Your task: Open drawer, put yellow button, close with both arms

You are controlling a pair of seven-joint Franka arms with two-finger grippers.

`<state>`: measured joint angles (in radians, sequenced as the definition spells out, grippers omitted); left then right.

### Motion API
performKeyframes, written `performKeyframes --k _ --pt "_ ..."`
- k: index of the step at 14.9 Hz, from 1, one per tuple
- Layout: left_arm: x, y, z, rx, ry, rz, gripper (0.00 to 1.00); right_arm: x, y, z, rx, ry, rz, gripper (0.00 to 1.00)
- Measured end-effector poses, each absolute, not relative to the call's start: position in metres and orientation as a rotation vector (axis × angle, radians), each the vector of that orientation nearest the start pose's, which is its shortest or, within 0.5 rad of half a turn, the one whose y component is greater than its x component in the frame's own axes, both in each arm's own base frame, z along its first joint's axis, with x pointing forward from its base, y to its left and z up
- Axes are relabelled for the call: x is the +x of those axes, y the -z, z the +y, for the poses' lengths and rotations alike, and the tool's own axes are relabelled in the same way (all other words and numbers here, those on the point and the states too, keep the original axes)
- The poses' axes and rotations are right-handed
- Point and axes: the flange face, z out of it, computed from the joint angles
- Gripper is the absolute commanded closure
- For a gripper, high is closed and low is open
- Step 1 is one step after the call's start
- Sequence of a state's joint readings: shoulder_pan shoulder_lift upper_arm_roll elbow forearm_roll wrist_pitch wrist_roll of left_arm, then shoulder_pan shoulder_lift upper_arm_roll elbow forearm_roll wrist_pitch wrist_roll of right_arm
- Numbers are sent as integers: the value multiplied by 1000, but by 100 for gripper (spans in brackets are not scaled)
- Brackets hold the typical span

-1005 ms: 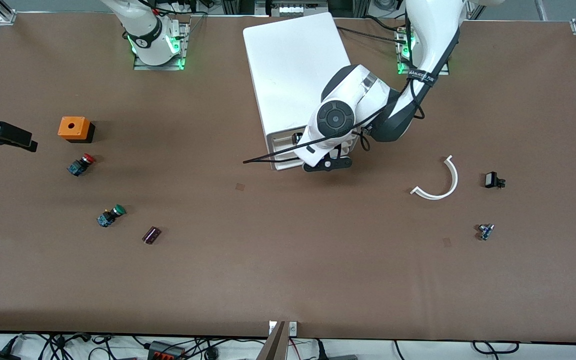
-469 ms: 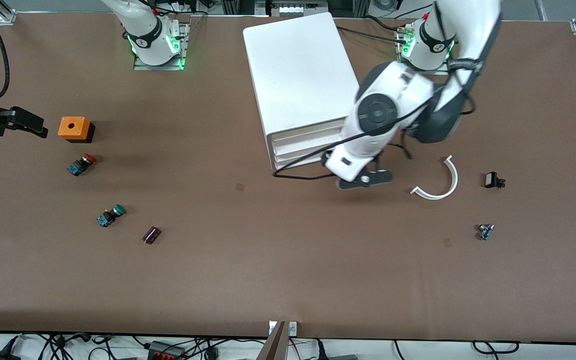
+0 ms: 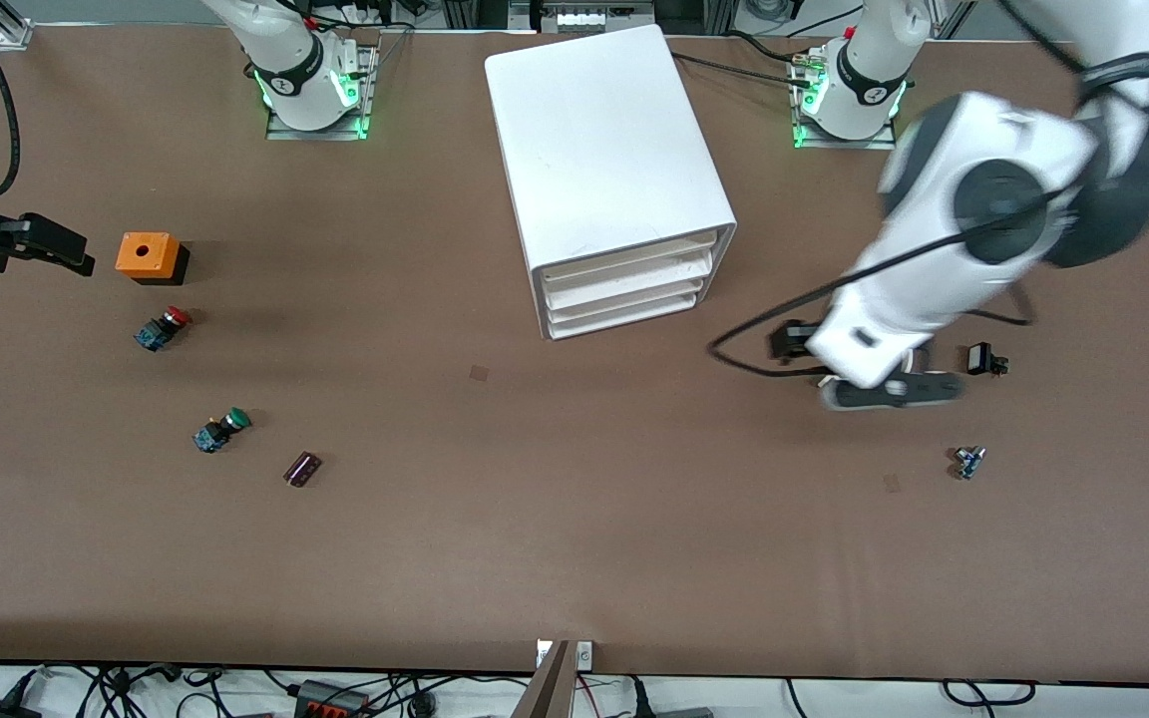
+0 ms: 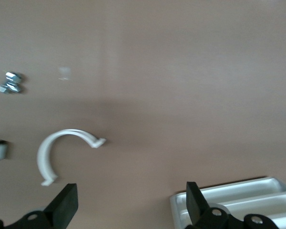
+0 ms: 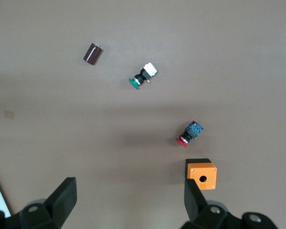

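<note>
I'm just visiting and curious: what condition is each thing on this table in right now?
Drawers: all pushed in, shut.
Left hand: open, holding nothing, over the white curved clip.
Right hand: open, holding nothing, up over the right arm's end of the table.
Red button: lying on its side.
Green button: lying on its side.
Orange box: upright, hole on top.

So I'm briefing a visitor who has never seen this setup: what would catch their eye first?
Probably the big white cabinet of stacked drawers, all shut, mid-table between the arms' bases. Next, the left arm's tool, open, over the white curved piece toward the left arm's end. Then the orange box by the red-capped button.
</note>
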<state>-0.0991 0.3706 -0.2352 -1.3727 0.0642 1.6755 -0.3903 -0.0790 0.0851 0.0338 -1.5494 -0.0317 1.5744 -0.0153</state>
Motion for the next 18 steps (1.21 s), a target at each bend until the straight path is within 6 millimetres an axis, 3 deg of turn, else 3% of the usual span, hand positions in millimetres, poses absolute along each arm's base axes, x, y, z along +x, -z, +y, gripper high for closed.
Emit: performKeyframes --k 4,8,10,14,18 --pt "636 -553 -104 -3137 -96 58 0 578 -588 -29 -3168 -92 36 0" --pt "608 -592 -54 -3139 -38 68 0 576 -591 -28 -3169 -85 31 0" --pt "588 -595 -44 -3167 47 34 0 574 -590 -28 -3169 -90 15 0" --pt "555 -568 -52 -3179 32 42 0 570 -591 -29 -3170 -93 -4 0" --pt "550 -554 -62 -3177 3 69 0 568 -587 -29 -3170 -107 -5 0"
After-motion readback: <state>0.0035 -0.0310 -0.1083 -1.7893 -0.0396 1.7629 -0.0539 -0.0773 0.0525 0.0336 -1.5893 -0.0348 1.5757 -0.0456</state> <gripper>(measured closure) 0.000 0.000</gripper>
